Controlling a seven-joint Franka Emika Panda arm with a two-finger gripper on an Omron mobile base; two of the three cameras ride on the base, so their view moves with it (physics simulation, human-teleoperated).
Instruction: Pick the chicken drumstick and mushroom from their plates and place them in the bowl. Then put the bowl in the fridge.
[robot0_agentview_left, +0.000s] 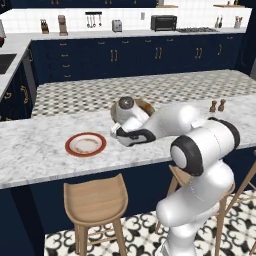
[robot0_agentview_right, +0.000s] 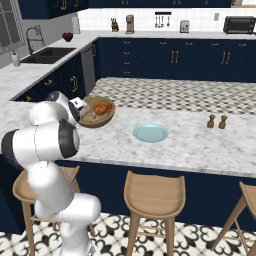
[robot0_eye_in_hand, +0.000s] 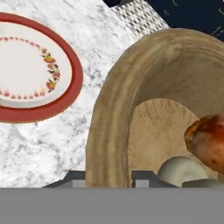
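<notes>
The wooden bowl (robot0_eye_in_hand: 109, 109) is held above the marble island counter, its far edge showing behind my hand (robot0_agentview_left: 145, 106). Inside it lie the orange-brown chicken drumstick (robot0_eye_in_hand: 208, 140) (robot0_agentview_right: 102, 108) and the pale mushroom (robot0_eye_in_hand: 177, 170). My gripper (robot0_eye_in_hand: 109, 177) straddles the near rim, one fingertip outside the wall and one inside, shut on it. The red-rimmed plate (robot0_eye_in_hand: 74, 74) (robot0_agentview_left: 70, 145) lies bare just left of the bowl. Further right along the counter sits the bare light blue plate (robot0_agentview_right: 150, 132). The fridge is out of view.
Two small brown shakers (robot0_agentview_left: 217, 105) (robot0_agentview_right: 217, 121) stand on the counter towards its right end. Wooden stools (robot0_agentview_left: 95, 200) (robot0_agentview_right: 154, 195) line the island's near side. A sink (robot0_agentview_right: 47, 54) is set in the left counter beyond.
</notes>
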